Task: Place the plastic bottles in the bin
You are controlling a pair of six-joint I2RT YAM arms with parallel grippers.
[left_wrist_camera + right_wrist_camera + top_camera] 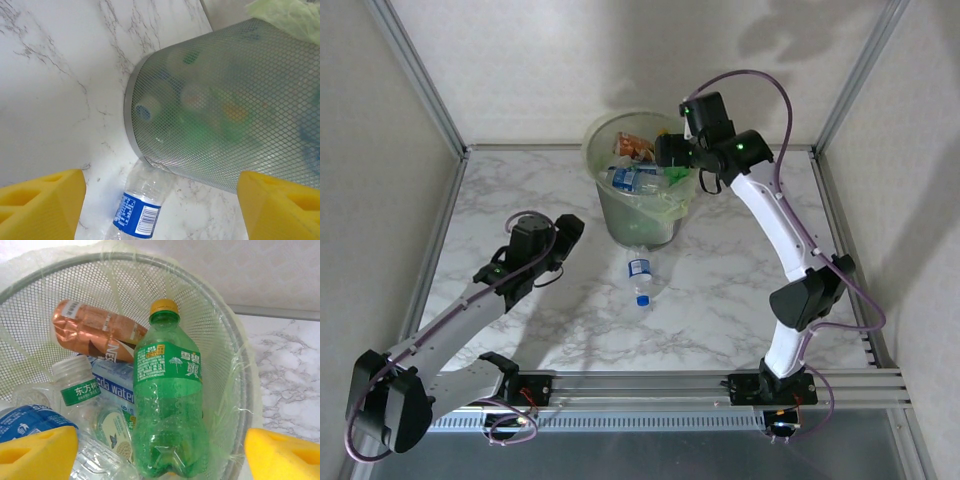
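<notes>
The plastic bottles point(638, 178) are nearly all inside the bin point(645, 225), a round mesh basket with a thin bag as a liner, which stands at the far middle of the table point(740, 300). One clear bottle with a blue label point(640, 278) is not in; it lies on its side on the marble, just in front of the bin.

The right gripper point(668, 150) hangs over the right part of the rim and looks down into the bin. In its wrist view a green bottle with a yellow cap point(167, 410) stands on the pile, on top of the clear ones and beside a copper-coloured bottle point(95, 335). The yellow pads point(37, 452) are far apart, with a gap on each side of the green bottle, so this claw is released and holds nothing. I think it is placed so high above the opening so that a bottle can fall in without touching the rim.

The left gripper point(568, 232) is low over the table, left of the bin, and points toward the lying bottle. Its pads point(42, 200) are also spread wide and empty, the bottle between them but farther on, its base touching the foot of the bin. It seems ready to reach for this one, and the near bin wall leaves little room for one finger.
</notes>
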